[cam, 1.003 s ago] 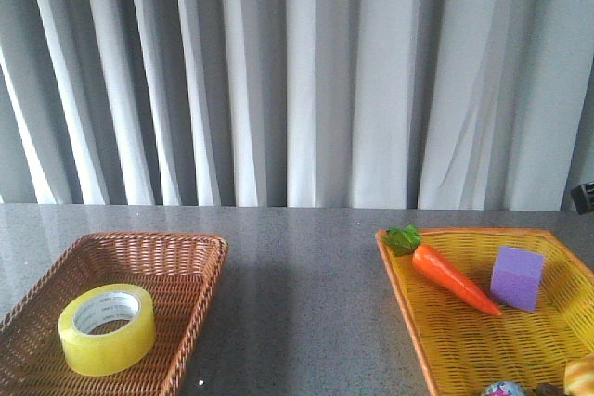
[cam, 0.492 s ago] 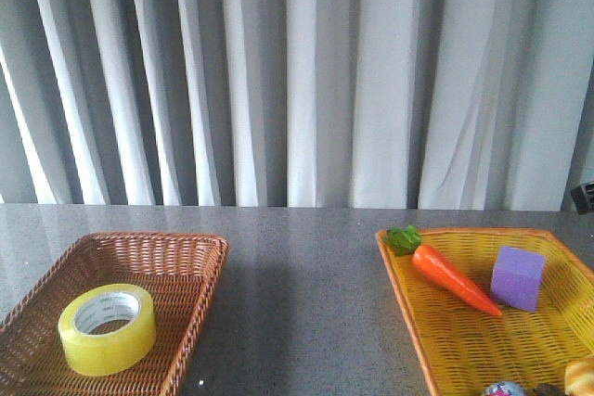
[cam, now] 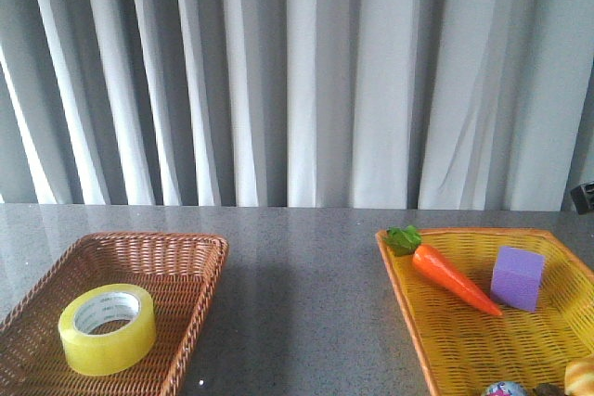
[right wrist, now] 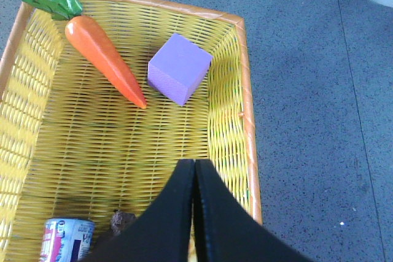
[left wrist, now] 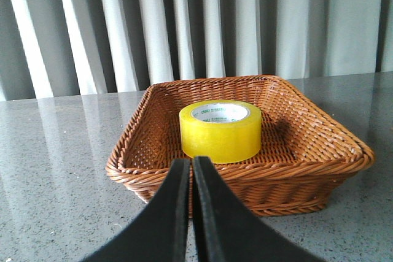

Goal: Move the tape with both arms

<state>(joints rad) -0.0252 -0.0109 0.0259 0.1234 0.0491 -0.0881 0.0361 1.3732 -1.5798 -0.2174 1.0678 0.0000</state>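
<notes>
Currently, tape (cam: 107, 328): flat in brown basket (cam: 190, 257), hole up.
Core print: green logo, unreadable.
Left gripper (left wrist: 191, 170): clenched, empty, just outside basket rim.
Right gripper (right wrist: 194, 173): clenched, empty, above yellow basket (right wrist: 245, 121).
Yellow basket: carrot (right wrist: 101, 53), purple cube (right wrist: 179, 69), can (right wrist: 66, 238).

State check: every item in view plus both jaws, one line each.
tape: flat in the brown basket, not held
left gripper: jaws shut, empty, outside the basket
right gripper: jaws shut, empty, over the yellow basket
carrot: lying in the yellow basket
purple block: beside the carrot
</notes>
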